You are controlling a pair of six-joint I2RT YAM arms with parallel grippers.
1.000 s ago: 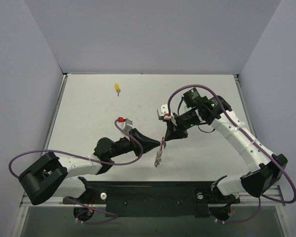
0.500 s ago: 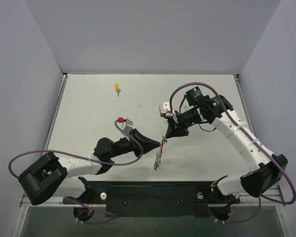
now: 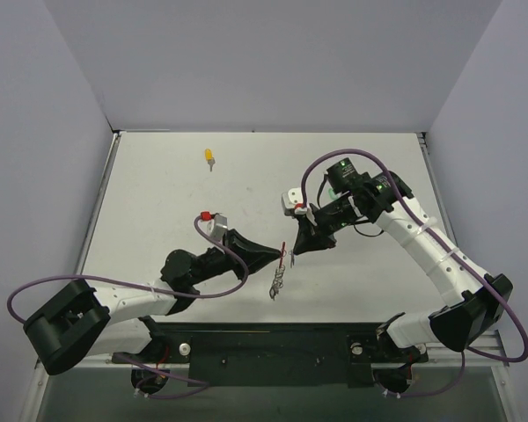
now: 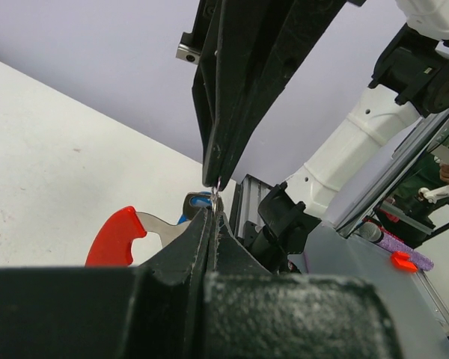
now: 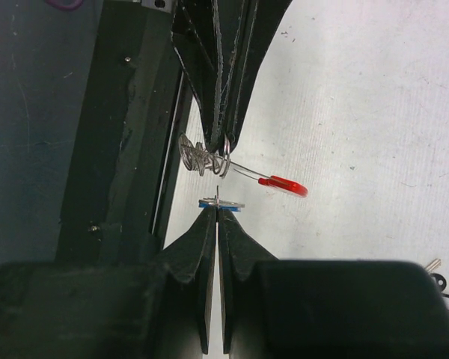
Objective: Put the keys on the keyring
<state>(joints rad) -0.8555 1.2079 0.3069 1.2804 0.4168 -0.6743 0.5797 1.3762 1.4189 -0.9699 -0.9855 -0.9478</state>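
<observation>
My left gripper [image 3: 280, 256] is shut on the wire of the keyring [image 3: 282, 257] and holds it above the table. Its red arc [image 5: 283, 184] juts out sideways and small silver pieces [image 3: 276, 284] dangle below. My right gripper [image 3: 292, 251] is shut on the blue key [image 5: 221, 203] and holds it edge-on, tip to tip with the left gripper [image 5: 224, 140], just short of the ring [image 5: 224, 161]. In the left wrist view the blue key [image 4: 197, 200] sits right behind my closed fingertips [image 4: 203, 224], beside the red arc [image 4: 118, 234]. A yellow key [image 3: 209, 157] lies near the far edge, a little left of the middle.
The black base rail [image 3: 273, 338] runs along the near edge, close below the two grippers. A small silver and black key-like piece [image 5: 432, 265] lies on the table at the right edge of the right wrist view. Purple cables [image 3: 352, 163] loop over both arms.
My left arm has shifted a little left and carried the keyring with it. The right gripper has stayed tip to tip with it, still holding the blue key.
</observation>
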